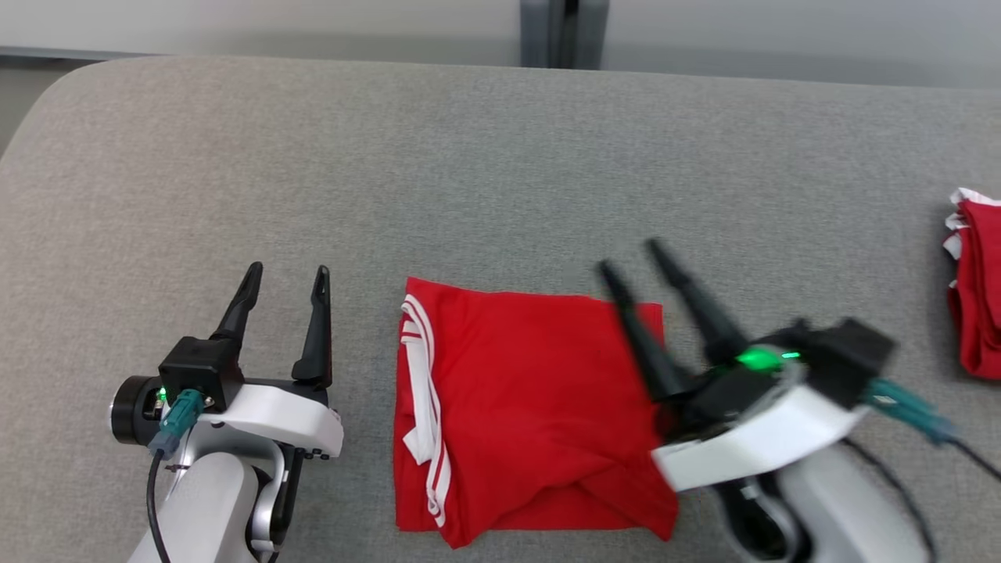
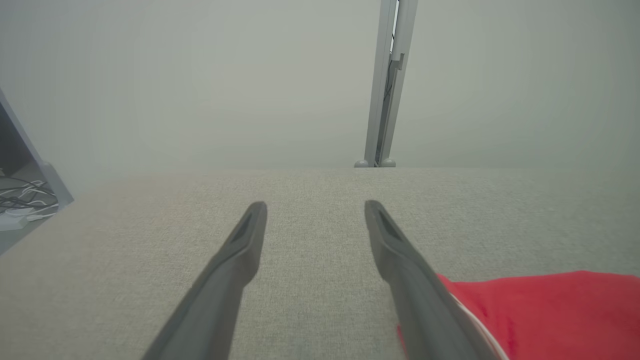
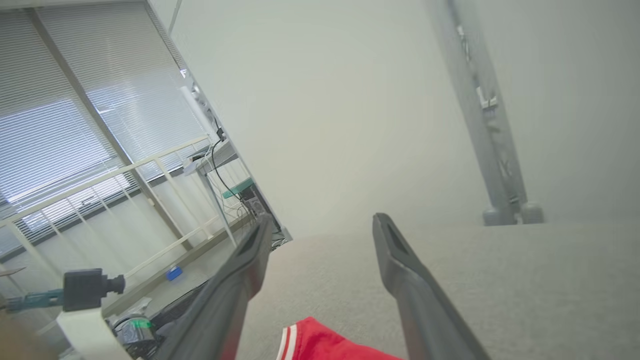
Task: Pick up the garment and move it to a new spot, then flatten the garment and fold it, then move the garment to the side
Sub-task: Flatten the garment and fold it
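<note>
A: A grey, cloth-covered counter point(image 1: 500, 156) under a pale wall. What's closest in?

B: The left tool point(image 1: 288, 271) sits at the near left, fingers spread wide and empty, just beside the garment point(image 1: 532, 399). The right tool point(image 1: 630, 258) hangs over the garment's right edge, its fingers also apart with nothing between them (it's blurred in the head view, so I can't say whether it touches the cloth).

A: And the garment itself?

B: It's red and lies folded into a rough square at the near middle of the counter. There are white stripes point(image 1: 422, 375) along its left side and a loose corner at the near right.

A: So the fold looks done, and moving it aside seems to be what remains.

B: I'd judge so. It would be best to pinch through all the layers at both side edges, lift evenly, and carry it low so the fold holds.

A: Toward where?

B: Perhaps the right, where another red pile point(image 1: 977, 289) lies well apart. Beyond that, a grey post point(image 1: 563, 31) stands at the counter's far edge.
</note>
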